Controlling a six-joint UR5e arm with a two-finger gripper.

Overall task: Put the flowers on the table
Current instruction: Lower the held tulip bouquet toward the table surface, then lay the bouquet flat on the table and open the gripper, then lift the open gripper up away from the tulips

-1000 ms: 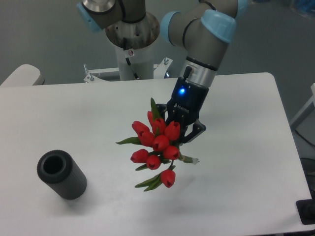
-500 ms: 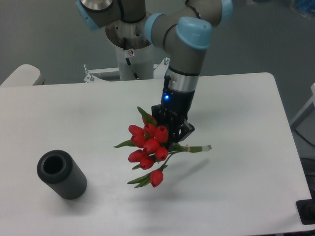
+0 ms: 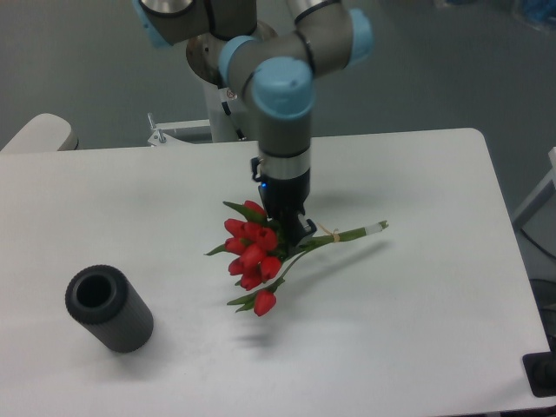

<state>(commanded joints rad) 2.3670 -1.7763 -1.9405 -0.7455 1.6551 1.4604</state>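
Note:
The flowers (image 3: pixel 251 254), a bunch of red tulip buds with green leaves, are held low over the white table (image 3: pixel 417 304). Their green stems run out to the right, tied by a thin band, and end at a pale tip near the tabletop. My gripper (image 3: pixel 289 234) points down at a slight tilt and is shut on the flowers just behind the buds. The buds hang at the lower left of the fingers. A faint shadow lies under the bunch; I cannot tell whether the buds touch the table.
A dark grey ribbed cylinder (image 3: pixel 109 308) stands upright at the table's front left, open end up. The robot base (image 3: pixel 230 95) stands behind the far edge. A pale chair back (image 3: pixel 35 135) shows at the far left.
The arm has swung left and down with the flowers. The gripper has turned and the stems now swing out flatter to the right, close to the table.

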